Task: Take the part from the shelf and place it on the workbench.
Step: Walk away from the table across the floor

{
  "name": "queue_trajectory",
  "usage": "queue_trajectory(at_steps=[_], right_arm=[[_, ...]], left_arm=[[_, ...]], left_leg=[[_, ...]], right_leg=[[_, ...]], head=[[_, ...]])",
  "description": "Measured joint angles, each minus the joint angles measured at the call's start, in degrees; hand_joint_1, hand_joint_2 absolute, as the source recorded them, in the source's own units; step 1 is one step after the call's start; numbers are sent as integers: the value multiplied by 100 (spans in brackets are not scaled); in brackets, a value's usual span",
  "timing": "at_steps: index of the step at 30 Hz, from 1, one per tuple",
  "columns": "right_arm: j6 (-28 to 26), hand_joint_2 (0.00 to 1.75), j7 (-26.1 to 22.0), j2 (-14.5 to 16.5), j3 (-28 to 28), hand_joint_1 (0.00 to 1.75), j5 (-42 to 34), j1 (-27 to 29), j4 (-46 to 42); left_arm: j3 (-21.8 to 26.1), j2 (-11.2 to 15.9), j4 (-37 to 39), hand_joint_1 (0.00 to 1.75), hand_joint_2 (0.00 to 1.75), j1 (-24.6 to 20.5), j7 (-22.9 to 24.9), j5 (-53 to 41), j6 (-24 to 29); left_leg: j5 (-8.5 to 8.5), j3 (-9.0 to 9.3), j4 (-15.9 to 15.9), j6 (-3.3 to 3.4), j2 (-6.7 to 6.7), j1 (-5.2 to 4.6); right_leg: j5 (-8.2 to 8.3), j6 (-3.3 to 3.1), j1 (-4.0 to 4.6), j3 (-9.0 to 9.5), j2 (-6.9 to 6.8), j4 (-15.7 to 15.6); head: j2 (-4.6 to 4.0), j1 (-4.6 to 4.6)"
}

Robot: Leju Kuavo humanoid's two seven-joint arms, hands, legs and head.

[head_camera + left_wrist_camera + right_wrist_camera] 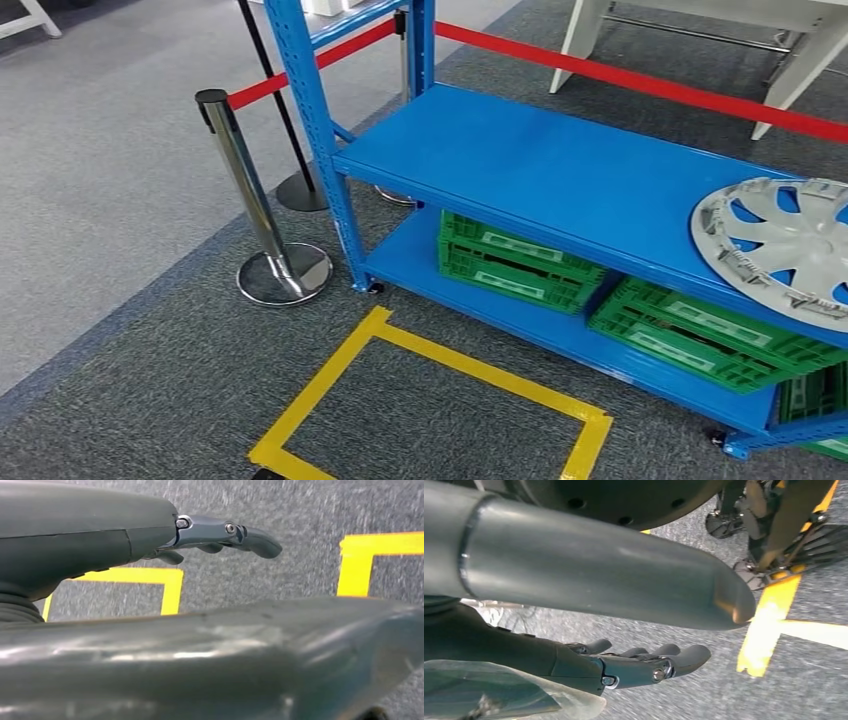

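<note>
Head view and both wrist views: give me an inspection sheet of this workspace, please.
Surface: blue shelf, middle deck bare apart from the part.
Job's things: silver wheel cover lying flat at the deck's right end, untouched.
Clutter: green crates on the lower deck.
Hands: left hand and right hand hang over carpet, holding nothing, fingers apart.
Cables: nothing seen.
Surroundings: grey carpet, yellow tape square, chrome stanchion, red barrier belt.
</note>
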Motion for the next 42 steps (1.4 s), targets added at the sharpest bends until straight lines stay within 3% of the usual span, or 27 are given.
queue_trajectory(at_steps=[1, 3, 5, 6, 7, 9, 11, 13, 14, 16, 18, 19, 20, 21, 23, 25, 27, 28, 29, 31, 33, 35, 36, 37, 39, 41, 42], right_arm=[[-2, 0, 3, -2, -10, 0, -1, -2, 0], [0, 0, 8, -3, -23, 0, -4, -27, 0], [7, 0, 9, -3, -41, 0, -5, -38, 0], [11, 0, 12, -3, -53, 0, -5, -32, -1], [13, 0, 16, -4, -63, 0, -5, -24, -2], [15, 0, 23, -6, -75, 0, -5, -30, -5], [16, 0, 25, -7, -82, 0, -4, -56, -7], [18, 0, 27, -7, -91, 0, -4, -53, -7], [18, 0, 28, -7, -97, 0, -5, -41, -7], [17, 0, 32, -7, -106, 0, -4, -35, -7], [18, 0, 34, -7, -107, 0, -5, -52, -7], [19, 0, 34, -7, -107, 0, -5, -58, -7], [19, 0, 34, -7, -107, 0, -5, -56, -7], [19, 0, 34, -7, -108, 0, -5, -50, -7], [17, 0, 34, -7, -109, 0, -5, -41, -7], [18, 0, 34, 3, -109, 0, -5, -51, -7], [17, 0, 34, 11, -109, 0, -4, -60, -7], [11, 0, 34, 10, -109, 0, -2, -56, -7], [1, 0, 34, 9, -109, 0, 9, -44, -7], [-17, 0, 35, 7, -109, 0, 59, -23, -7], [10, 0, 38, 5, -109, 0, 125, -38, -7], [71, 0, 44, 3, -108, 0, 159, -58, -7], [97, 0, 50, 1, -107, 0, 167, -55, -7], [116, 0, 55, -3, -107, 0, 171, -48, -7], [151, 0, 63, -10, -107, 0, 175, -43, -7], [195, 0, 66, -13, -107, 0, 176, -60, -7], [213, 0, 68, -14, -107, 0, 176, -66, -7]], left_arm=[[1, -7, 0, 0, 0, 1, -3, 3, 1], [2, -17, 0, 0, 0, 18, -3, 4, 1], [3, -21, 0, 0, 0, 31, -2, 5, 0], [3, -22, 0, 0, 0, 26, -2, 5, 0], [3, -25, 0, 0, 0, 17, -2, 5, 0], [3, -32, 0, 0, 0, 2, -3, 3, 0], [3, -33, 0, 0, 0, -2, -3, -2, 0], [2, -33, 0, 0, 0, -15, -2, -6, 0], [2, -33, 0, 0, 0, -26, -2, -7, 0], [2, -34, 0, 0, 0, -31, -3, -8, 1], [2, -34, 0, 0, 0, -14, -4, -9, 2], [2, -34, 0, 0, 0, -1, -3, -9, 2], [2, -34, 0, 0, 0, 11, -3, -9, 2], [2, -34, 0, 0, 0, 17, -3, -9, 2], [2, -34, 0, 0, 0, 17, -2, -9, 1], [2, -23, 1, 0, 0, 16, -2, -9, 1], [2, -16, 2, 0, 0, 11, -2, -11, 0], [3, -21, 2, 0, 0, 8, -3, -10, 0], [3, -21, 2, 0, 0, 1, -3, -9, 0], [6, -24, 2, 0, 0, -6, -8, -2, 2], [7, -32, 2, 0, 0, 2, -13, 2, 2], [8, -36, 2, 0, 0, 20, -11, 4, 2], [11, -36, 2, 0, 0, 23, -10, 8, 2], [16, -38, 2, 0, 0, 18, -8, 15, 2], [34, -48, 2, 0, 0, 1, -7, 46, 2], [75, -55, 2, 0, 0, -8, -5, 79, 3], [100, -57, 2, 0, 0, -9, -4, 91, 4]], left_leg=[[18, 10, -38, 15, 92, 11], [20, 11, -49, 37, 294, -4], [9, 10, -46, 35, 498, -13], [2, 14, -44, 28, 583, -12], [-9, 23, -39, 15, 660, -9], [-49, 42, -6, -41, 794, -24], [-90, 52, 35, -102, 907, -57], [-106, 77, 45, -146, 1013, -68], [-136, 95, 62, -174, 1009, -57], [-350, 14, 323, -228, 780, -27], [-748, -301, 1057, -252, 466, -13], [-901, -482, 1450, -252, 397, -14], [-954, -611, 1711, -245, 367, -16], [-883, -646, 1752, -228, 354, -18], [-453, -434, 1193, -166, 256, -20], [-112, -147, 457, -90, -39, -16], [-63, -51, 163, -62, -206, -25], [-59, -47, 125, -59, -165, -32], [-41, -43, 96, -48, -103, -22], [12, -25, 16, -6, 17, 3], [36, -25, -21, 22, 148, 9], [35, -37, -16, 26, 283, 4], [35, -38, -14, 25, 333, 3], [33, -38, -9, 21, 365, 4], [17, -33, 12, -10, 391, 4], [-6, -43, 57, -77, 400, -18], [-6, -50, 69, -112, 405, -28]], right_leg=[[-133, 21, 12, -117, -181, 214], [-508, 56, 11, -454, -529, 942], [-672, 96, -11, -685, -633, 1463], [-594, 112, -25, -640, -662, 1417], [-429, 124, -39, -476, -706, 1147], [-125, 124, -33, 2, -933, 333], [-54, 61, -5, 249, -1083, -92], [-70, -23, 6, 243, -996, -101], [-65, -55, 0, 241, -939, -104], [-40, -122, -20, 242, -823, -118], [-19, -169, -22, 228, -685, -120], [-13, -184, -16, 222, -603, -119], [-10, -192, -9, 221, -515, -117], [-7, -195, -1, 225, -427, -114], [-4, -193, 11, 242, -252, -109], [6, -168, 18, 231, -94, -94], [35, -109, -5, 169, 42, -82], [55, -70, -21, 139, 107, -88], [62, -35, -32, 109, 112, -86], [-69, 19, -11, -13, -157, 95], [-426, 61, 1, -314, -526, 706], [-698, 108, -23, -602, -632, 1366], [-682, 128, -38, -612, -645, 1448], [-565, 141, -51, -506, -657, 1303], [-240, 144, -70, -54, -696, 539], [-117, 99, -62, 291, -722, -40], [-134, 67, -51, 344, -725, -127]], head=[[0, 17], [0, 43], [0, 44], [0, 45], [0, 46], [0, 52], [0, 46], [0, 37], [0, 37], [0, 19], [0, -2], [0, -2], [0, -3], [0, -3], [0, -3], [0, 5], [0, 8], [0, 2], [0, 2], [0, 28], [0, 69], [0, 83], [0, 82], [0, 83], [0, 85], [0, 80], [0, 78]])
